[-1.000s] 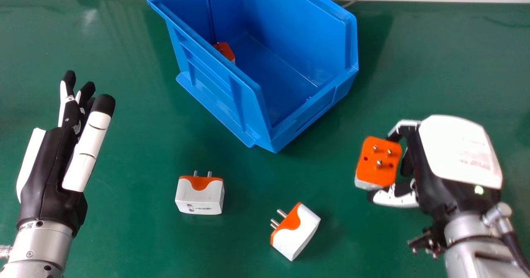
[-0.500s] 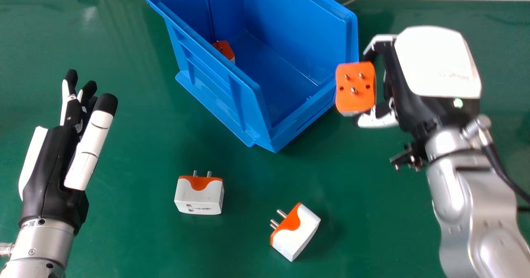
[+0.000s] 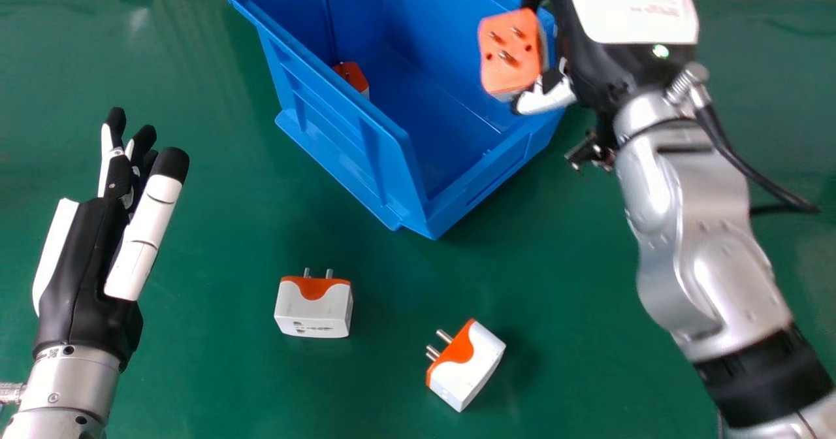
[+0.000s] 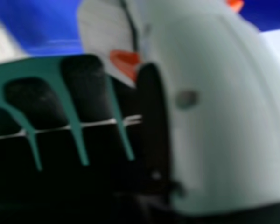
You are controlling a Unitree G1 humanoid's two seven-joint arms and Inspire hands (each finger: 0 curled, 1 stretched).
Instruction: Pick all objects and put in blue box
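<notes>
Pinches an orange-faced adapter (image 3: 506,53) with the right hand (image 3: 601,66), over the right side of the blue box (image 3: 392,184). Has a second adapter (image 3: 353,75) inside, by the left wall. Nearer, on the counter (image 3: 228,373), shows a third adapter (image 3: 313,311) and a fourth adapter (image 3: 470,367), apart. Holds the left hand (image 3: 85,256) straight-fingered at left.

The blue box (image 3: 336,135) gaped upward, low at the front; tall side walls blocked the flanks, and an orange-topped adapter (image 3: 353,75) took up room by the left one.
</notes>
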